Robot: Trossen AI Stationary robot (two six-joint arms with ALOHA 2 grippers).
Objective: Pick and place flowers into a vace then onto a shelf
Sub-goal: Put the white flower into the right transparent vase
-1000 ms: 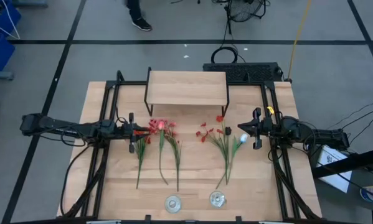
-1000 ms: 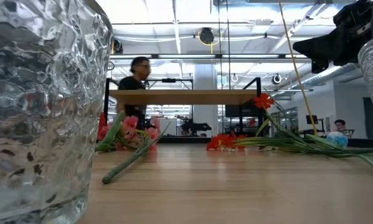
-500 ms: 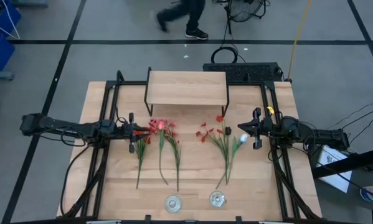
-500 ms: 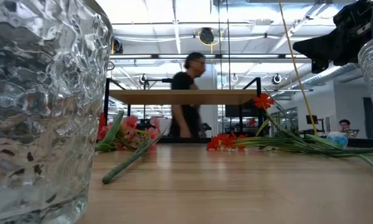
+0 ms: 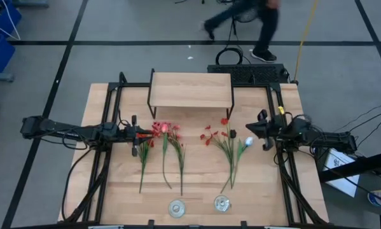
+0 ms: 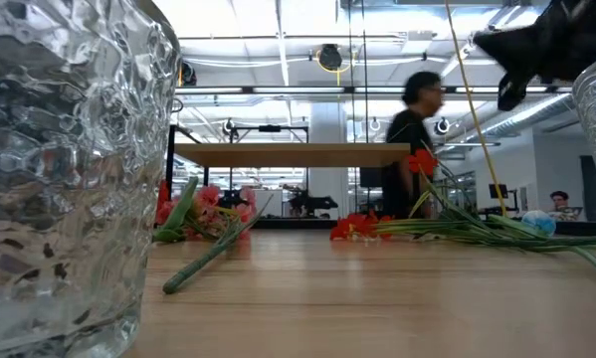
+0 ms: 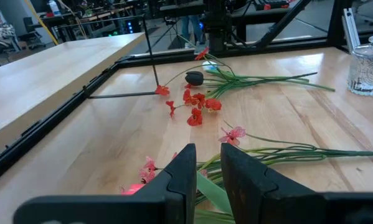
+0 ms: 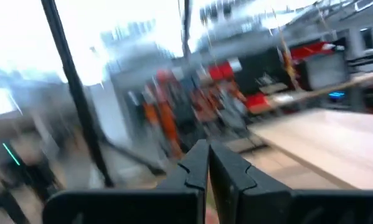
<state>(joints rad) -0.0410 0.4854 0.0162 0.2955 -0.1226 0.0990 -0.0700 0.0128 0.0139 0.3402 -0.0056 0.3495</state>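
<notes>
Two glass vases (image 5: 176, 207) stand at the surface's (image 5: 196, 191) near edge. Beyond them the flowers (image 5: 168, 149) lie flat in two bunches, between the arms. The left gripper (image 5: 137, 133) hovers beside the left bunch, jaws nearly pressed together; the right gripper (image 5: 263, 130) likewise. The shelf (image 5: 191, 89) stands farthest, bare.

Bare tabletop (image 5: 200, 175) between the two flower bunches, shelf (image 5: 191, 90) blocking behind, two vases (image 5: 176, 207) in front

Left claw (image 7: 206, 163) nearly closed, low; right claw (image 8: 207, 163) closed, apparently raised.
</notes>
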